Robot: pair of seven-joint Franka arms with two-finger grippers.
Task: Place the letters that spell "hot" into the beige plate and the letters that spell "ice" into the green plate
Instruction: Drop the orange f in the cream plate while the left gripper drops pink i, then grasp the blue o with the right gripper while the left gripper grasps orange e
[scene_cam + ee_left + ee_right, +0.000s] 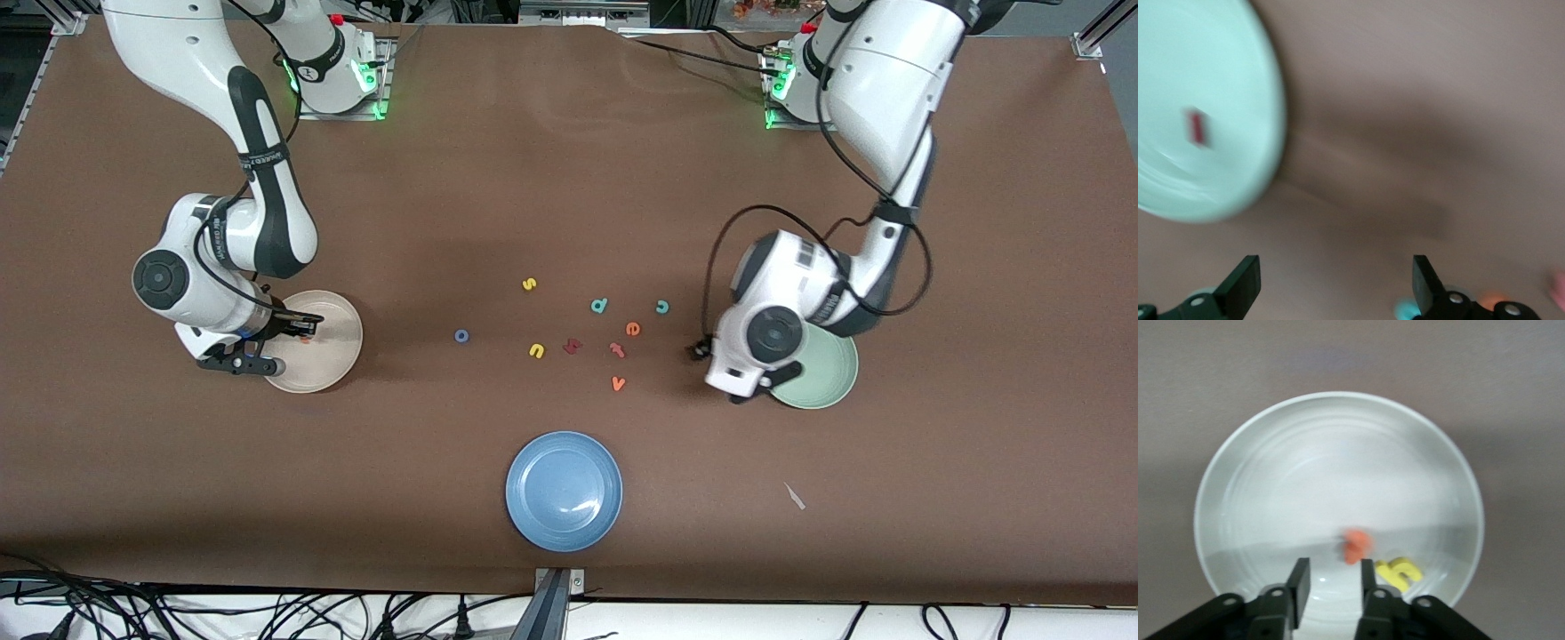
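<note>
My right gripper hangs over the beige plate, open by a narrow gap with nothing between its jaws. Just past its tips an orange "t" and a yellow "h" lie in that plate. The blue "o" lies on the table. My left gripper is wide open and empty over bare table beside the green plate, which holds the dark red "i". The orange "e" and teal "c" lie on the table near the green plate.
Between the plates lie a yellow "s", a yellow "u", a teal "d", a pinkish-red "t", a dark red letter and an orange "v". A blue plate sits nearer the front camera.
</note>
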